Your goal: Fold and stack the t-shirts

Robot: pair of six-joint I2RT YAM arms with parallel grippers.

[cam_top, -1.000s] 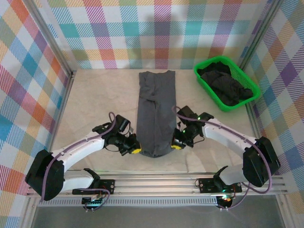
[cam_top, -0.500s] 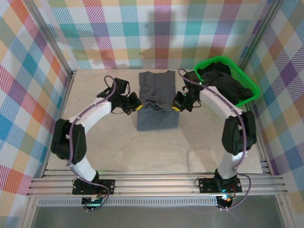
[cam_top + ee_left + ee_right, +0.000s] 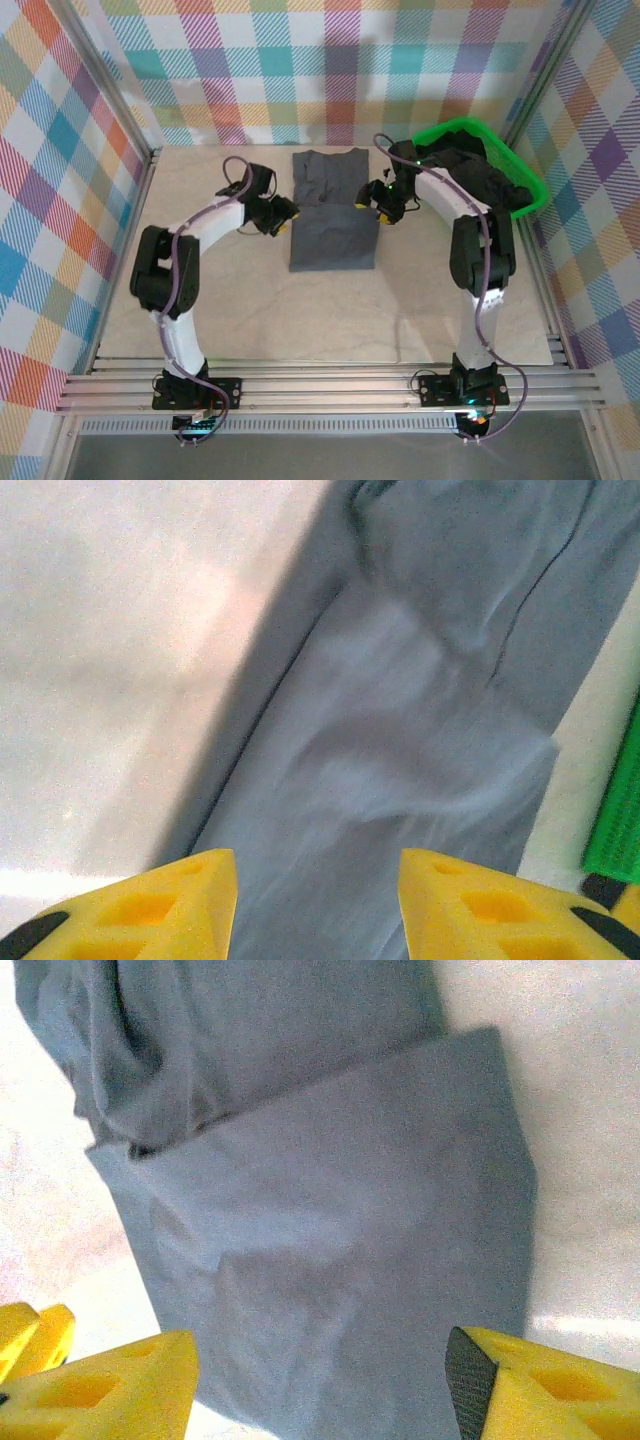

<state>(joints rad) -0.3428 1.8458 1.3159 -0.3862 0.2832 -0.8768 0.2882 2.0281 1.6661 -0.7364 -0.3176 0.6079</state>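
Both arms stretch far forward and bow inward. The left claw (image 3: 284, 217) and right claw (image 3: 374, 208) both have yellow fingers (image 3: 150, 905) spread apart.

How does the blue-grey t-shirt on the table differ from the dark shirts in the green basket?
Colour: the blue-grey t-shirt is slate, the dark shirts near black. Pose: the blue-grey t-shirt lies flat, partly folded over itself; the dark shirts sit crumpled in a heap. Place: one is on the table, the others inside the green basket. Both are soft cloth.
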